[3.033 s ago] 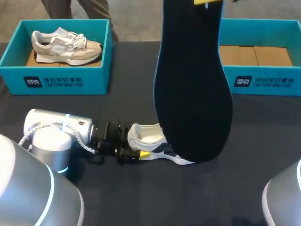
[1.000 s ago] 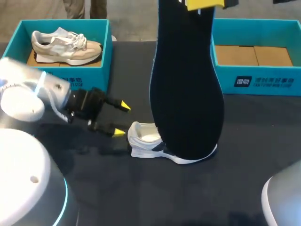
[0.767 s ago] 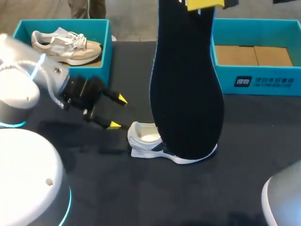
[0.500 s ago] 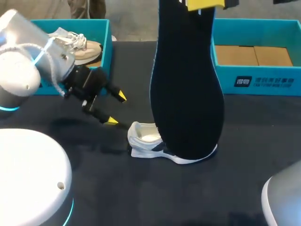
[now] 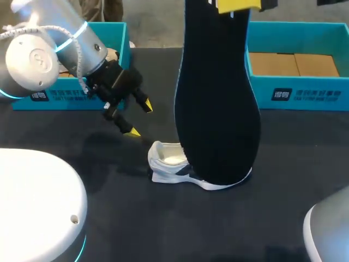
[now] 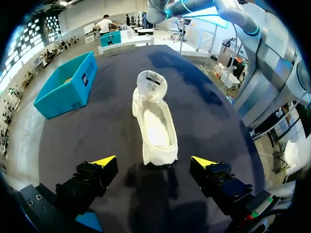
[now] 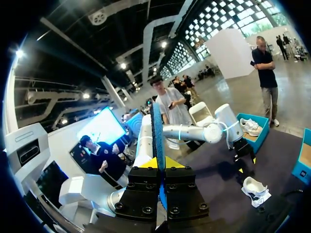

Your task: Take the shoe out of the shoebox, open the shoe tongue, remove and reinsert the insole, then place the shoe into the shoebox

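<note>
A white shoe lies on its sole on the dark table, its opening empty and pale inside. The black insole hangs upright in front of it, close to the head camera, hiding the shoe's front. My right gripper is shut on the insole's upper end; in the right wrist view the insole stands edge-on between its fingers. My left gripper hovers open just left of and above the shoe's heel. From the left wrist, the shoe lies ahead of the open gripper, heel nearest.
A teal shoebox at the back left is largely hidden by my left arm. A second teal shoebox with brown cardboard inside stands at the back right. The left wrist view shows one teal box beside the shoe.
My left arm has risen and swung back from the table beside the shoe's heel, its gripper staying open. The insole and right gripper have held still.
</note>
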Controlling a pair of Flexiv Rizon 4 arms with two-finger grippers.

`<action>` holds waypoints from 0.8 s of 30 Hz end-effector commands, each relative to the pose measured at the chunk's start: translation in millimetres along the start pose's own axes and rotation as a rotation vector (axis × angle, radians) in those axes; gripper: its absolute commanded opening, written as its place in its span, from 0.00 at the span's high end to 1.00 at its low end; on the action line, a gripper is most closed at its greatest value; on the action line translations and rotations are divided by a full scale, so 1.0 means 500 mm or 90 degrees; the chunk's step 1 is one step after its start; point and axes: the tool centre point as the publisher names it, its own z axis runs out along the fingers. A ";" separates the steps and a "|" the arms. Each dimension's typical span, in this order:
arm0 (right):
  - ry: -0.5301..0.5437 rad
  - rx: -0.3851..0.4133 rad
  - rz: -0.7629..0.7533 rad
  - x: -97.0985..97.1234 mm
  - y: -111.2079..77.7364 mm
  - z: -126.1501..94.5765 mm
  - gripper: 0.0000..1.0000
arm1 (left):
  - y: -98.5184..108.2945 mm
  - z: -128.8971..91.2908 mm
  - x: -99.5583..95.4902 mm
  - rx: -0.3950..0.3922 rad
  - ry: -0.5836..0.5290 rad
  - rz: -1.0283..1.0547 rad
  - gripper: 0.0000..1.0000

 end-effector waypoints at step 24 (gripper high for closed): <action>-0.001 0.002 0.001 0.002 0.003 0.003 1.00 | -0.103 0.150 -0.034 -0.180 0.070 0.014 0.00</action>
